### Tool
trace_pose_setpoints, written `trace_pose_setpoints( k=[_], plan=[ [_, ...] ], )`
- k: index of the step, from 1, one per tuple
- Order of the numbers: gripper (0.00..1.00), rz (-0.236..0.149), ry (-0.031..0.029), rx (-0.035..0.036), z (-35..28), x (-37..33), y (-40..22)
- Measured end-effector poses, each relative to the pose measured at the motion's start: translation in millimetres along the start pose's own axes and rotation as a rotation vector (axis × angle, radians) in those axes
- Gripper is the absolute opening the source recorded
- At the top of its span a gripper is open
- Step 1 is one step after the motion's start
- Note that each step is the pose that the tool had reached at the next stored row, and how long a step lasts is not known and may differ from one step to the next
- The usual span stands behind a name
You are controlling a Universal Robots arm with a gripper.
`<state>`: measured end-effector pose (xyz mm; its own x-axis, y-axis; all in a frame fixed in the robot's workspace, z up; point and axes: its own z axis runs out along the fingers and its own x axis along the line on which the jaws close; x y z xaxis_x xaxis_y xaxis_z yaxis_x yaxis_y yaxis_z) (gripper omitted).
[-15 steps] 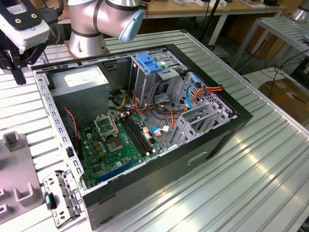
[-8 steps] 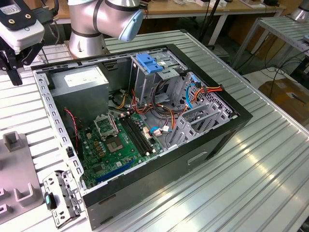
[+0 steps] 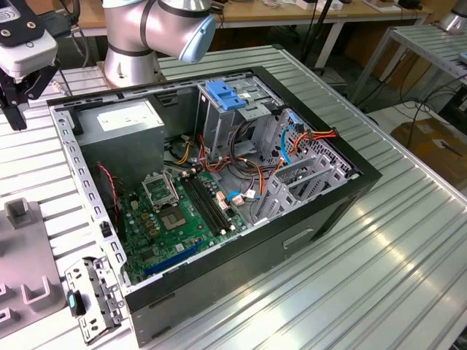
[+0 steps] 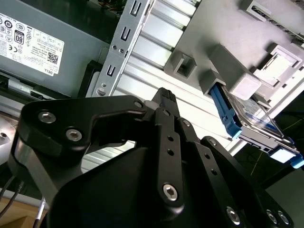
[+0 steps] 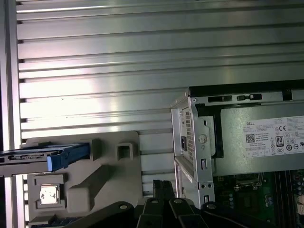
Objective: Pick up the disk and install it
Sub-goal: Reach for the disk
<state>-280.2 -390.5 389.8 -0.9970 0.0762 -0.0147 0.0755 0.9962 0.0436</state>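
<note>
Black metal gripper (image 4: 164, 95): fingers closed together, empty. It hangs over the ribbed aluminium table (image 5: 142, 57), near but apart from the blue-railed dark grey disk (image 4: 249, 118) in its grey holder (image 4: 228, 28).

Bright, even light from overhead. White glare streaks run along the table (image 3: 387, 240) slats in the exterior view and the first wrist view, washing out mid-slats. The case (image 3: 241, 273) interior is shaded, with soft shadows under its walls. The disk (image 4: 254, 118) top glints in the second wrist view.

One disk (image 4: 252, 118), one computer case (image 3: 219, 281) (lid off).
</note>
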Motion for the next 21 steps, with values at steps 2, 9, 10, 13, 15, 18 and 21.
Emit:
trace_pose_setpoints(
  k=[2,9,10,13,15,18,21],
  plan=[
    [0.11,0.000,0.0000,0.0000,0.0,1.9,-0.1],
    [0.11,0.000,0.0000,0.0000,0.0,8.7,-0.4],
    [0.11,0.000,0.0000,0.0000,0.0,9.5,-0.4],
    [0.11,0.000,0.0000,-0.0001,0.0,12.0,-0.6],
    [0.11,0.000,0.0000,0.0000,0.0,14.0,-0.6],
    [0.11,0.000,0.0000,0.0000,0.0,17.4,-0.8],
    [0.11,0.000,0.0000,-0.0001,-0.1,27.6,-0.6]
  ],
)
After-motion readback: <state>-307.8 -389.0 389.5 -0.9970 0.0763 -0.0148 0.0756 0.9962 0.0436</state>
